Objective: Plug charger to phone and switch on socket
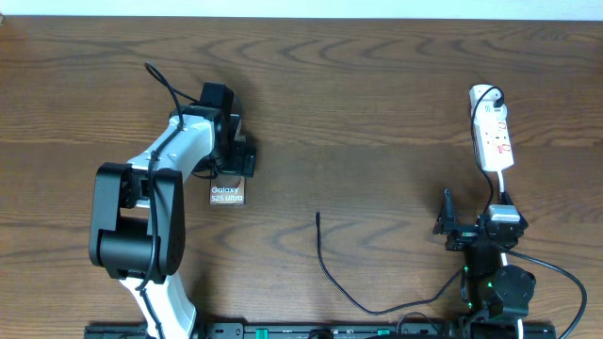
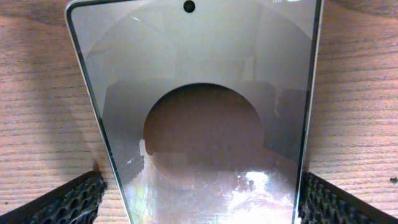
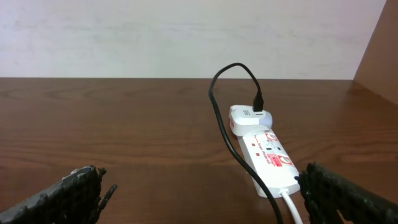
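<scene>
The phone (image 1: 227, 194) lies flat on the wooden table, white "Galaxy" lettering showing, its far end under my left gripper (image 1: 237, 158). In the left wrist view the phone (image 2: 199, 93) fills the frame with its brownish oval. My left gripper (image 2: 202, 208) is open, one black finger on each side of the phone's long edges. The charger cable's plug tip (image 1: 318, 216) lies loose mid-table. The white socket (image 1: 493, 132) sits far right, with a white adapter (image 3: 249, 118) plugged in. The charger cable (image 3: 219, 112) loops up from that adapter. My right gripper (image 3: 205, 205) stands open just short of the socket (image 3: 268, 157).
The charger cable (image 1: 358, 301) curves along the table's front toward the right arm's base (image 1: 499, 287). A white cord (image 3: 292, 208) leaves the socket's near end between my right fingers. The left arm's body (image 1: 141, 217) stands at front left. A wall rises behind the table.
</scene>
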`<act>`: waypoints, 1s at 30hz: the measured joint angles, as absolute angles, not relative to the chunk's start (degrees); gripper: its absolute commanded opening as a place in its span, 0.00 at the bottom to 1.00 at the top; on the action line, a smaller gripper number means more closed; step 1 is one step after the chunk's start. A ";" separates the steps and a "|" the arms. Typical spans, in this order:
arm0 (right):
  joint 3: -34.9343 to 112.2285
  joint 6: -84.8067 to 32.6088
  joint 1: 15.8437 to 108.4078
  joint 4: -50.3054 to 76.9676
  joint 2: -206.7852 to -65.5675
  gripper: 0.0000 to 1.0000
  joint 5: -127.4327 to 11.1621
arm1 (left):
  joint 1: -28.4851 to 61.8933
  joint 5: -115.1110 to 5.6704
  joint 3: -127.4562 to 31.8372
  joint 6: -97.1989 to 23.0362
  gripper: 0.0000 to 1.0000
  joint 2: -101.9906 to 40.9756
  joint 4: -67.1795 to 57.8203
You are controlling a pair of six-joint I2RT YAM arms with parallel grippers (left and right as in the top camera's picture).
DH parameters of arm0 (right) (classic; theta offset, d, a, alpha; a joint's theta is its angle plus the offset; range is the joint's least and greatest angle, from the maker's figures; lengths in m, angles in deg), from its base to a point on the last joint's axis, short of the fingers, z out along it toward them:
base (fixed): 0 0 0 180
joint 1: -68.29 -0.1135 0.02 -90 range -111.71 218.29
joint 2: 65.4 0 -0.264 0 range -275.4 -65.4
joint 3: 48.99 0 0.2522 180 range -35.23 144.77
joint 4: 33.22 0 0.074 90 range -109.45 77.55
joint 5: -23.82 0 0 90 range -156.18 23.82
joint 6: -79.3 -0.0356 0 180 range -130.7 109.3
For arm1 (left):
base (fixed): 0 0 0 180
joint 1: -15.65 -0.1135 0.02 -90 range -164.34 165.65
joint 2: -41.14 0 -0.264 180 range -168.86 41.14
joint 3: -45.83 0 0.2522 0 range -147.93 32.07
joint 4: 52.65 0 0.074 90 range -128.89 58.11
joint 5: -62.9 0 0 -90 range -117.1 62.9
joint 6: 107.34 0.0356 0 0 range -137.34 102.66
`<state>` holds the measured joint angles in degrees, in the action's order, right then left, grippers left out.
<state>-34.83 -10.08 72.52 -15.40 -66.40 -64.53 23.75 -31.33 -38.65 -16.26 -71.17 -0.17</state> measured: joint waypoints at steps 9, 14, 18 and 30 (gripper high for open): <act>-34.83 -10.08 72.52 -15.40 -66.40 0.99 -64.51 | 23.75 -31.36 -38.65 -16.26 0.98 -71.17 -0.17; -34.83 -10.08 72.52 -15.40 -66.40 0.99 -64.51 | 23.75 -31.38 -38.65 -16.28 0.99 -71.17 -0.17; -34.83 -10.06 72.52 -15.40 -66.40 0.99 -64.53 | 23.75 -31.42 -38.63 -16.26 0.96 -71.13 -0.19; -34.83 -10.08 72.52 -15.40 -66.40 0.99 -64.53 | 23.69 -31.22 -38.61 -16.26 0.90 -71.13 -0.23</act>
<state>-34.83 -10.08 72.52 -15.40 -66.40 -64.53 23.69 -31.22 -38.61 -16.26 -71.13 -0.23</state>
